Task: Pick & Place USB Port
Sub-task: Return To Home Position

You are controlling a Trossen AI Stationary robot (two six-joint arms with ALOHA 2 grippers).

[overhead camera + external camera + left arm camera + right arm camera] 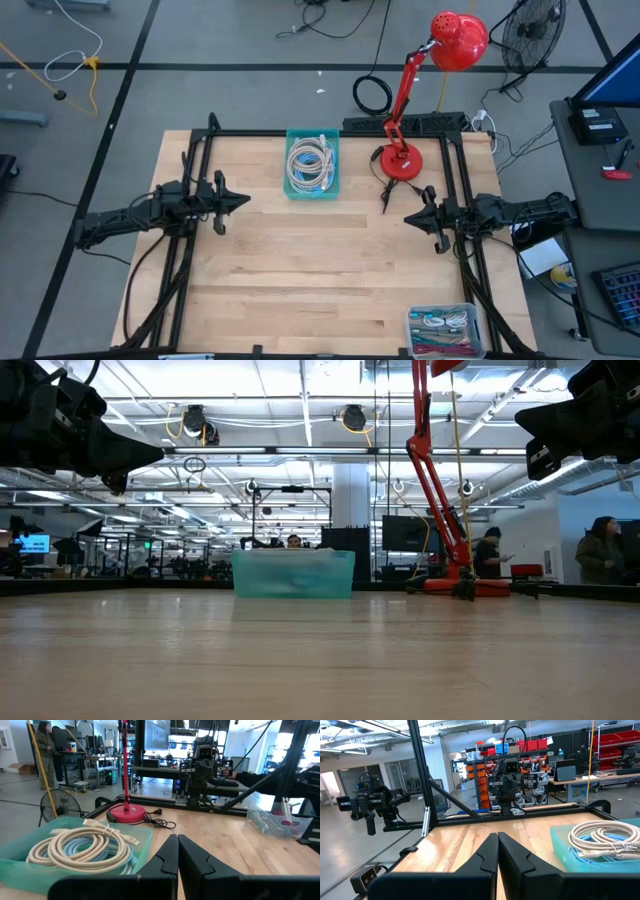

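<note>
Across the wooden table (300,280), left gripper (243,200) and right gripper (408,215) raised level, pointing inward from either side, jaws pinched closed on nothing. Far-centre, green bin (312,193), long axis front-to-back, coiled white cables (310,160) inside; near right corner, transparent bin (446,309) lying crosswise, bundled cables (440,325) inside.

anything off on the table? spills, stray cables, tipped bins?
Nothing stands out. Green bin and transparent bin sit upright with their cables inside. Only the red lamp has its black cord trailing loose beside the base. Left gripper and right gripper hang empty, jaws shut.
</note>
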